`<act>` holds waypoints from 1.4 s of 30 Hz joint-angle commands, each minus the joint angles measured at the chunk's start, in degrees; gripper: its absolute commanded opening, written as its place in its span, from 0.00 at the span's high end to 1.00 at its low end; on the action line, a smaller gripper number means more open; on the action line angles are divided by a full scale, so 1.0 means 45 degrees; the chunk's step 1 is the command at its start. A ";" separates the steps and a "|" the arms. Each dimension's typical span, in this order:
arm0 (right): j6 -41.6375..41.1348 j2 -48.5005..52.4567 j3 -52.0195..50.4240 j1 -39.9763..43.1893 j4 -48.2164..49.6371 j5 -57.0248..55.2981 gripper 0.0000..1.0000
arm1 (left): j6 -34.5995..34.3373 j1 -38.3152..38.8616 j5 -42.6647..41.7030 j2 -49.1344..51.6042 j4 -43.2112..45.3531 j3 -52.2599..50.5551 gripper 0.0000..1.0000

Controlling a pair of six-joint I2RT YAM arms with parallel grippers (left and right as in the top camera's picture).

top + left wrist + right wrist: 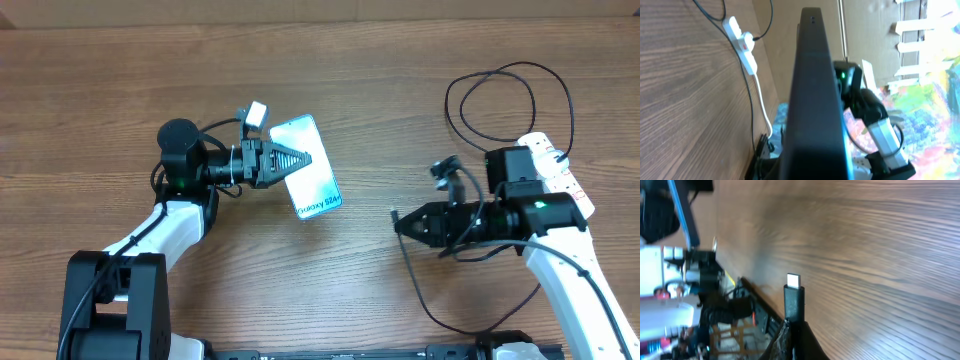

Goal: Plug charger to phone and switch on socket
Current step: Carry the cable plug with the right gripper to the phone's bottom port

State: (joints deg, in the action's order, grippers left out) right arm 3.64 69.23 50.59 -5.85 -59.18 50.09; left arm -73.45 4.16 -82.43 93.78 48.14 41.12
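My left gripper (pixel 298 160) is shut on the phone (pixel 318 182) and holds it tilted above the table, its light screen up and the "Galaxy S24" end toward the right arm. In the left wrist view the phone (pixel 812 95) shows edge-on as a dark slab. My right gripper (pixel 402 222) is shut on the charger's black plug (pixel 794 302), whose silver tip (pixel 794 281) points toward the back of the table, with the phone off to its left. The charger cable (pixel 500 75) loops at the back right. The white socket (pixel 556 170) lies under the right arm, partly hidden.
The socket (pixel 742 42) with its red switches and white cord also shows far off in the left wrist view, with the right arm (pixel 862 102) beyond the phone. Black cable (pixel 425 300) trails toward the table's front edge.
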 commanded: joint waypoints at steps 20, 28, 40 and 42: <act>-0.3818 -0.0170 -0.0126 -0.5901 0.3444 -0.3725 0.96 | 0.0359 0.0418 -0.0325 0.0272 -0.0481 0.0505 0.96; -0.3813 -0.0199 0.0063 -0.5940 0.3798 -0.3740 0.96 | 0.0957 0.0427 0.0078 0.0554 -0.1559 0.0500 0.96; -0.3774 -0.0194 0.0189 -0.7465 0.3861 -0.5183 0.96 | 0.1316 0.0427 0.0894 0.0563 -0.2419 0.0500 0.96; -0.3779 -0.0199 0.0291 -0.7640 0.3857 -0.5479 0.96 | 0.1613 0.0427 0.0860 0.0563 -0.2531 0.0500 0.96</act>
State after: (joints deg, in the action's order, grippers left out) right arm -13.30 69.14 50.15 -39.09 -42.09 28.99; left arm -69.54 5.65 -78.83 96.29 36.97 41.80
